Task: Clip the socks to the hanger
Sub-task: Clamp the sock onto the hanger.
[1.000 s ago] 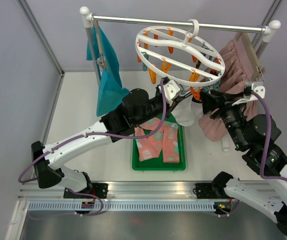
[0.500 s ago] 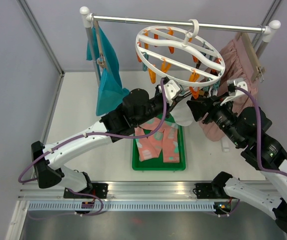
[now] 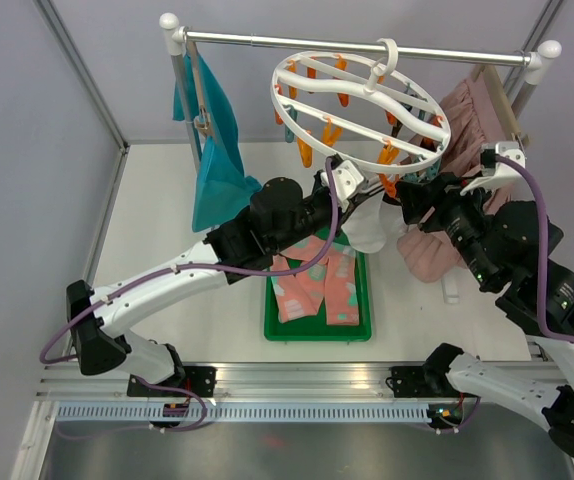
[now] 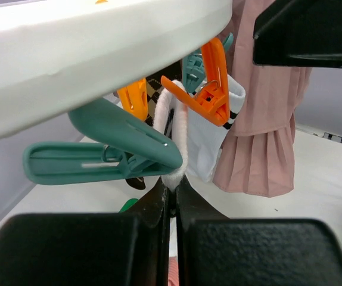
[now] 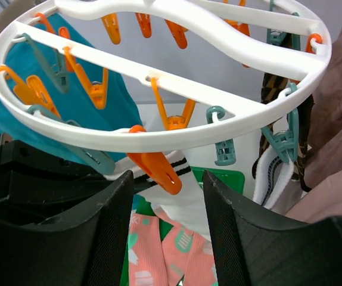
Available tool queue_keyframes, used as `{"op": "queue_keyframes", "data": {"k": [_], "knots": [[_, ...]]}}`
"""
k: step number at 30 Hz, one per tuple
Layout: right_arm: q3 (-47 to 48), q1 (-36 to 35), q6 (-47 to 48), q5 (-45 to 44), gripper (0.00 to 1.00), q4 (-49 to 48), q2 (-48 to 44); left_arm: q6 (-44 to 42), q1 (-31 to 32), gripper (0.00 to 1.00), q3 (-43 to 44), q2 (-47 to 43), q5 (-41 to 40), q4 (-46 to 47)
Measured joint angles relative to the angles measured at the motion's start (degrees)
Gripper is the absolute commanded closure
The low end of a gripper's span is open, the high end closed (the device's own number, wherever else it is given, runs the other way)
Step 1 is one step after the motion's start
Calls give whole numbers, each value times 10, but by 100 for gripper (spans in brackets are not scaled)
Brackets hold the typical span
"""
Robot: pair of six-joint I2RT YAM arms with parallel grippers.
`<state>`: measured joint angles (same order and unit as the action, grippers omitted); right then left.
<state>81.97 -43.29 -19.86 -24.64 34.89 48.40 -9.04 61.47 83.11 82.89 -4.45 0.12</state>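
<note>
White ribbed cuff of a striped sock [image 4: 180,134] is pinched in the left gripper [image 4: 171,193], its jaws clamped tight. The cuff is lifted against an orange clip [image 4: 205,98] under the near rim of the hanger [image 5: 189,136], likely so the clip can bite it. Opposite, the right gripper [image 5: 166,179] stands partly spread and empty, the clip just beyond its fingertips, probably to squeeze it. Pink socks [image 3: 317,285] lie in the green tray [image 3: 270,325] below.

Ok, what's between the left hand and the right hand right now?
In the top view, a white sock with black stripes hangs between the left hand and the right hand; the left hand pinches its edge.
</note>
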Motion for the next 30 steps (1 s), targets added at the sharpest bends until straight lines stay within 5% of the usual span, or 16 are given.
{"op": "queue_keyframes", "data": {"k": [14,30], "knots": [[4,-23,11,-29,43,-6,57,0,0,98,17,10,-2,-3],[23,-127,32,-203,47,-11,93,0,0,98,24,16,0,-6]]}}
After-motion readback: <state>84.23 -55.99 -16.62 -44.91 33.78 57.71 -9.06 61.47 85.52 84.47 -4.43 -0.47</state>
